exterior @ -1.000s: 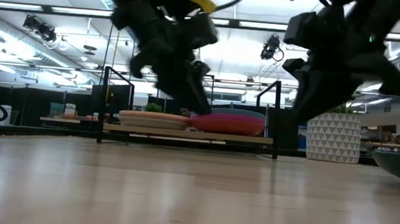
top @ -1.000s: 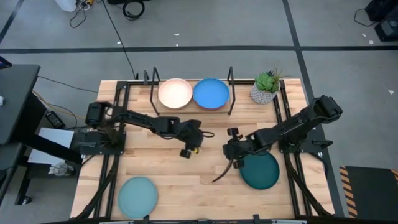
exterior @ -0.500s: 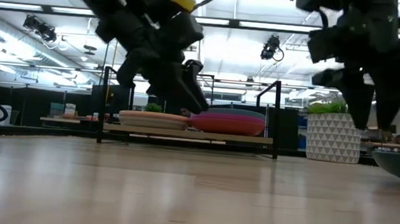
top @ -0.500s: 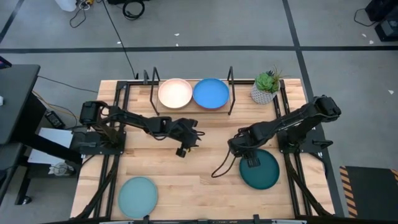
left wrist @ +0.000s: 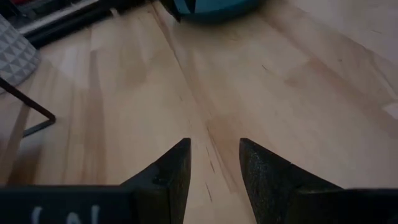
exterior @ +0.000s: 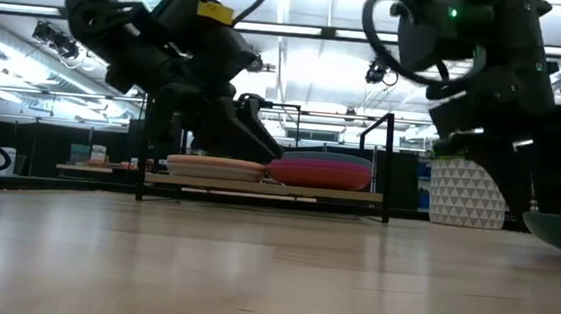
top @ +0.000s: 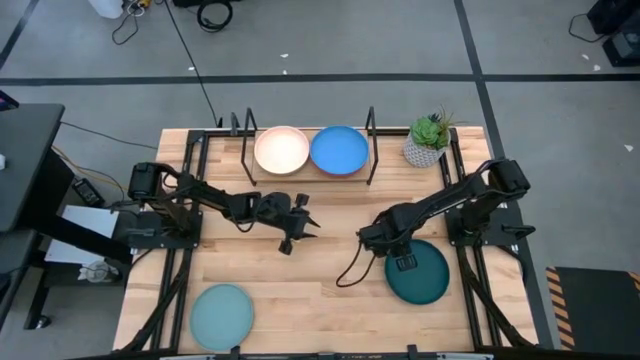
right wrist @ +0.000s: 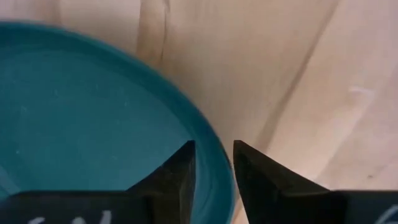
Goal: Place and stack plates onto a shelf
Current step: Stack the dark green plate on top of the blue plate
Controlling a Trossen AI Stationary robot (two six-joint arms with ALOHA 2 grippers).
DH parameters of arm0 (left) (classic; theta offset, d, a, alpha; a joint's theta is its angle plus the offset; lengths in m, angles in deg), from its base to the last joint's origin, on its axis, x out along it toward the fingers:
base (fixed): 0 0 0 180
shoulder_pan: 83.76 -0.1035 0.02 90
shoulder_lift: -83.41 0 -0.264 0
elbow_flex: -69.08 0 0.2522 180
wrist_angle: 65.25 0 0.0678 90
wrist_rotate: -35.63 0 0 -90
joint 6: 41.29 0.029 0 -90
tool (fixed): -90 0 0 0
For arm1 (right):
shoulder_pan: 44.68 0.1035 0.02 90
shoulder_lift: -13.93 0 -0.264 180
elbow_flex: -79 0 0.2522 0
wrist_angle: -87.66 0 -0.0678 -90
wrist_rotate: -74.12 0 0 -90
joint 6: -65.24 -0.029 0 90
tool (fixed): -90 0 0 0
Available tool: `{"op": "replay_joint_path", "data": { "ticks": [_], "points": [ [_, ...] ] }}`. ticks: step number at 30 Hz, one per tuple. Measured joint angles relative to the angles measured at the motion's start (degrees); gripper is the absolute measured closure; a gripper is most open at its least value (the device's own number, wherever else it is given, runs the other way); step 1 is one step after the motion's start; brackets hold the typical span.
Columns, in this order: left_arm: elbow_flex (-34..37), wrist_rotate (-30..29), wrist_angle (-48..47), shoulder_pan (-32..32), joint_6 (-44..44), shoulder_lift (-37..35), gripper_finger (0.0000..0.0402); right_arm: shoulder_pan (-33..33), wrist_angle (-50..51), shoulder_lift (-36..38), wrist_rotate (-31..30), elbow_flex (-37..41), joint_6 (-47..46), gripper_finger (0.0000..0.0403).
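The shelf stands at the table's far edge and carries two stacks of plates, one topped by a cream plate and one by a blue plate. In the low view a magenta plate lies under the blue one. A dark teal plate lies flat at the near right, and a light teal plate at the near left. My right gripper is open, low over the dark teal plate's left rim, with one finger over its inside and one beyond the rim. My left gripper is open over bare wood at mid-table. My right gripper comes at the dark teal plate's left rim from above, its fingers standing on either side of the rim. I cannot tell whether they touch it. The plate lies flat on the table.
A potted plant in a white patterned pot stands to the right of the shelf. A black cable hangs from the right arm over the table. Bare wood lies between the two arms and in front of the shelf.
My right gripper has turned and come down toward the table's right, onto the dark teal plate's left rim. My left arm has drawn back a little toward the table's left edge and sunk lower. No plate has moved.
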Motion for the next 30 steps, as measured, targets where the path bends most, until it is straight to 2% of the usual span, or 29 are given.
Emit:
{"op": "replay_joint_path", "data": {
  "ticks": [6,12,19,24,30],
  "points": [
    [2.6,0.0,6.3,0.0,-1.1,0.0,0.0259,-0.1,0.0,-2.8,0.3,0.0,3.8,0.0325],
    [2.6,0.0,5.6,0.1,-1.3,-0.8,0.0259,-3.1,0.2,-2.7,3.7,-0.2,6.1,0.039],
    [2.6,0.0,1.6,2.3,-2.0,-3.8,0.0259,-8.6,1.9,-2.5,1.9,-5.6,8.4,0.039],
    [2.6,0.0,2.2,4.8,-2.9,-3.2,0.0259,-13.0,3.6,-2.4,-3.1,-14.4,9.1,0.039],
    [2.7,0.0,1.6,6.9,-5.7,-2.9,0.0259,-20.2,8.4,-2.4,-5.7,-25.5,11.7,0.039]
  ]
}}
